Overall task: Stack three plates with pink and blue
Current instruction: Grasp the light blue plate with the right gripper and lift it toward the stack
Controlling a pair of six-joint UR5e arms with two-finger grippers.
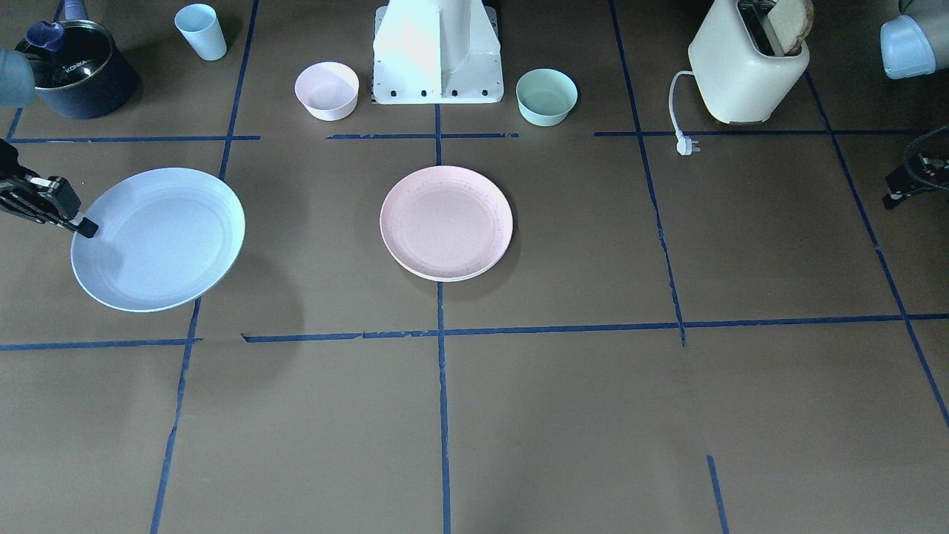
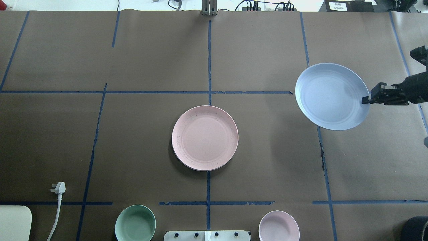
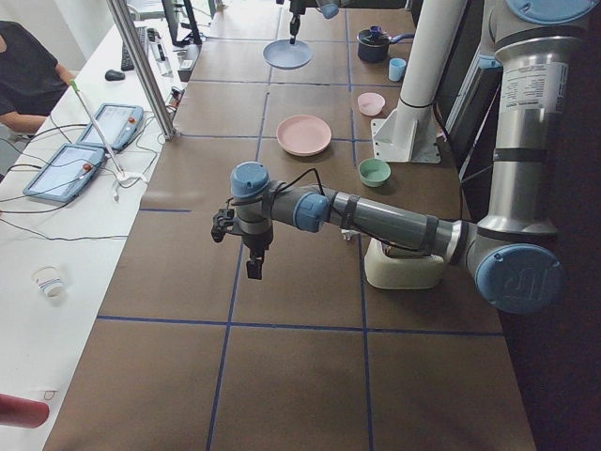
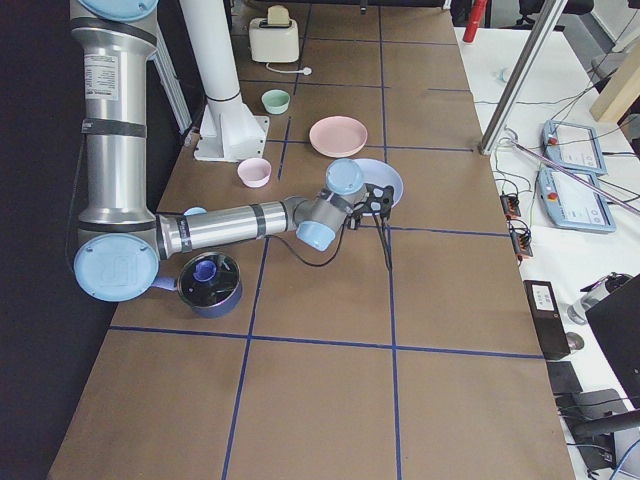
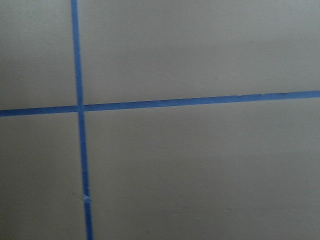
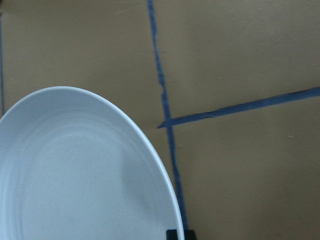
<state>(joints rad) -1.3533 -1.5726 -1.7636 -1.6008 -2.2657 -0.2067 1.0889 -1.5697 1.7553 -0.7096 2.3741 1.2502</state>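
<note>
Blue plate [image 2: 329,95], pinched at its rim by the right gripper [image 2: 366,99], hangs slightly tilted above the table, out on the robot's right.
It looks light, stiff and matte, so a rim pinch should do, though it may swing or slip. By the base stand a green bowl [image 2: 135,222] and a pink bowl [image 2: 278,226]. Mid-table the pink plate [image 2: 205,138] lies flat, a paler edge beneath perhaps the cream plate [image 1: 445,278]. The left gripper [image 3: 254,272] hangs over taped brown paper [image 2: 100,150], its finger spread unclear. Cables [image 2: 254,5] lie beyond.
</note>
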